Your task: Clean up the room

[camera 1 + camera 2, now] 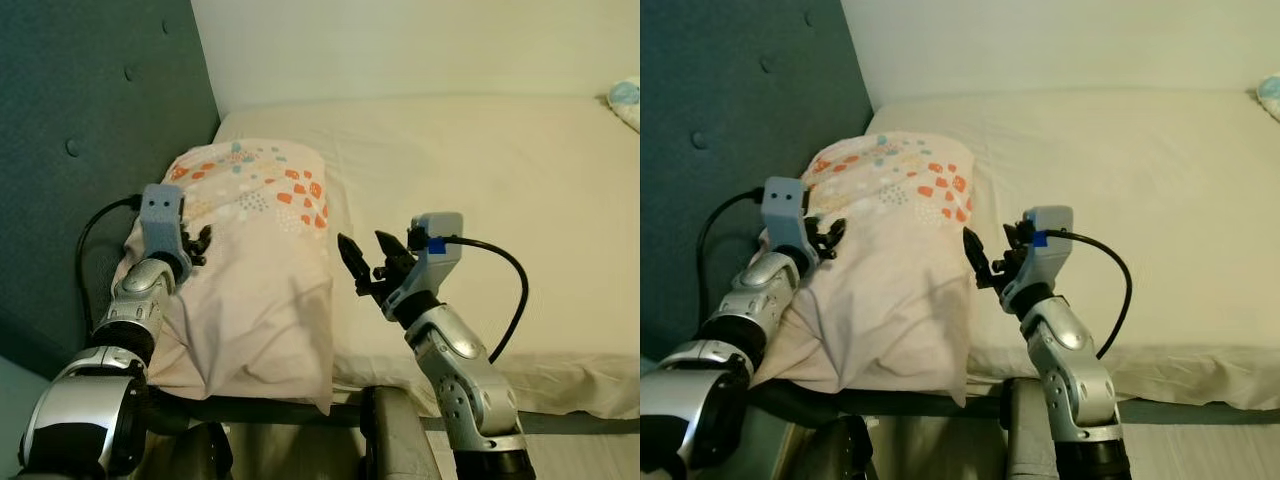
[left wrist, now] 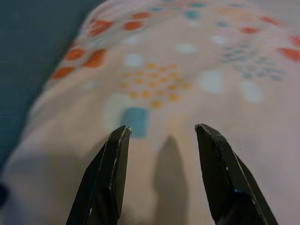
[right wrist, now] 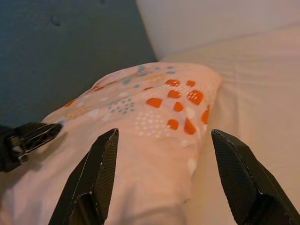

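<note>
Lying at the bed's left end against the teal headboard, one patterned pillow overhangs the near mattress edge. Left pincer rests over its left side, fingers parted, holding nothing. Right pincer hovers just beside its right edge, wide open, empty; bare mattress stretches rightward.

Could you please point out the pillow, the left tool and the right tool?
pillow [image 1: 262, 290], left eye view, plain middle.
left tool [image 1: 199, 245], left eye view, between its fingertips.
right tool [image 1: 368, 258], left eye view, between its fingertips.

Silver arms, black cables, blue-grey wrist housings
</note>
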Controlling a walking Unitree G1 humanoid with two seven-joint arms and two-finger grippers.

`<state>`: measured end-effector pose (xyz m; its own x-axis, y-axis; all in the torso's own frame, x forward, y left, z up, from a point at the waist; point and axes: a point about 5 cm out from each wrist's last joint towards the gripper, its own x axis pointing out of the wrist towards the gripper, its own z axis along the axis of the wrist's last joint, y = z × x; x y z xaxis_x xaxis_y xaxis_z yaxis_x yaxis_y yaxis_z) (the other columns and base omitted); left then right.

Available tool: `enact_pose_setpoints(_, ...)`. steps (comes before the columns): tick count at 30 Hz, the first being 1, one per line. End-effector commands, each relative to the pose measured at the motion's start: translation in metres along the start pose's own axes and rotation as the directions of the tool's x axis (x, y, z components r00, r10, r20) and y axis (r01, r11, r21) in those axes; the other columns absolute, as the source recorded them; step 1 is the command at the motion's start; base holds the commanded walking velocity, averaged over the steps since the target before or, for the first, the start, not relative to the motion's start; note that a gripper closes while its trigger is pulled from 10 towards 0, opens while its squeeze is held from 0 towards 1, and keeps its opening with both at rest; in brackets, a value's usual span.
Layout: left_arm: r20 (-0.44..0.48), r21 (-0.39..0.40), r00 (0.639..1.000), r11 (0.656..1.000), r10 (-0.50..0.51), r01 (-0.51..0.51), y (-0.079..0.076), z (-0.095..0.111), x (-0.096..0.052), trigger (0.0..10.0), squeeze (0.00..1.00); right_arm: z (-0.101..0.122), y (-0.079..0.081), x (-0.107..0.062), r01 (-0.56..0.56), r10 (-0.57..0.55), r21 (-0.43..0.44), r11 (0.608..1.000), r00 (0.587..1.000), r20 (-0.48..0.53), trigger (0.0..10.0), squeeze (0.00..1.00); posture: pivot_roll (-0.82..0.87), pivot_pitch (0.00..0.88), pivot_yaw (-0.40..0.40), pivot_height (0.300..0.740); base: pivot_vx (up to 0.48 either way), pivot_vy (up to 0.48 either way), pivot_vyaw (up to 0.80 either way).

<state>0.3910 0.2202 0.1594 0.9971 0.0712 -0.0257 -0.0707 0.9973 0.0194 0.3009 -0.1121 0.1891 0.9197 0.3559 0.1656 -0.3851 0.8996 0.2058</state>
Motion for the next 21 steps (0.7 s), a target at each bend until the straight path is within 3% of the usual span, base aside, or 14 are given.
enact_pose_setpoints(1,-0.067,0.032,0.996,0.998,0.060,-0.058,0.005,-0.016,-0.004,10.0,0.00,-0.002,0.001,-0.004,0.010,-0.009,0.015,1.000,1.000,-0.015,10.0,0.00,-0.19,0.277,0.050,0.586,0.000,0.000,0.00)
enact_pose_setpoints(4,-0.178,0.238,0.976,0.968,0.127,-0.082,0.010,-0.044,-0.015,10.0,0.00,-0.002,0.003,-0.008,0.009,-0.009,0.008,1.000,1.000,-0.024,10.0,0.00,-0.20,0.297,0.047,0.586,0.000,0.000,0.00)
enact_pose_setpoints(6,-0.178,0.238,0.976,0.968,0.127,-0.082,0.010,-0.044,-0.015,10.0,0.00,-0.002,0.003,-0.008,0.009,-0.009,0.008,1.000,1.000,-0.024,10.0,0.00,-0.20,0.297,0.047,0.586,0.000,0.000,0.00)
enact_pose_setpoints(8,-0.291,0.364,0.948,0.931,0.126,-0.012,0.010,-0.072,-0.028,10.0,0.00,-0.002,0.004,-0.011,0.006,-0.006,0.005,1.000,0.999,-0.034,10.0,0.00,-0.20,0.314,0.037,0.586,0.000,0.000,0.00)
enact_pose_setpoints(9,-0.291,0.364,0.948,0.931,0.126,-0.012,0.010,-0.072,-0.028,10.0,0.00,-0.002,0.004,-0.011,0.006,-0.006,0.005,1.000,0.999,-0.034,10.0,0.00,-0.20,0.314,0.037,0.586,0.000,0.000,0.00)
enact_pose_setpoints(11,-0.401,0.422,0.911,0.902,0.099,0.087,0.007,-0.099,-0.042,10.0,0.00,-0.002,0.005,-0.013,0.002,-0.002,0.004,1.000,0.999,-0.044,10.0,0.00,-0.21,0.324,0.033,0.586,0.000,0.000,0.00)
enact_pose_setpoints(12,-0.401,0.422,0.911,0.902,0.099,0.087,0.007,-0.099,-0.042,10.0,0.00,-0.002,0.005,-0.013,0.002,-0.002,0.004,1.000,0.999,-0.044,10.0,0.00,-0.21,0.324,0.033,0.586,0.000,0.000,0.00)
enact_pose_setpoints(15,-0.519,0.369,0.854,0.911,0.036,0.186,-0.002,-0.131,-0.063,10.0,0.00,-0.002,0.007,-0.016,-0.001,0.001,0.004,1.000,0.998,-0.059,10.0,0.00,-0.22,0.340,0.025,0.586,0.000,0.000,0.00)
enact_pose_setpoints(17,-0.519,0.369,0.854,0.911,0.036,0.186,-0.002,-0.131,-0.063,10.0,0.00,-0.002,0.007,-0.016,-0.001,0.001,0.004,1.000,0.998,-0.059,10.0,0.00,-0.22,0.340,0.025,0.586,0.000,0.000,0.00)
enact_pose_setpoints(21,-0.548,0.321,0.836,0.913,-0.038,0.252,-0.016,-0.141,-0.069,10.0,0.00,-0.003,0.007,-0.017,-0.001,0.002,0.005,1.000,0.997,-0.073,10.0,0.00,-0.22,0.342,0.021,0.586,0.000,0.000,0.00)
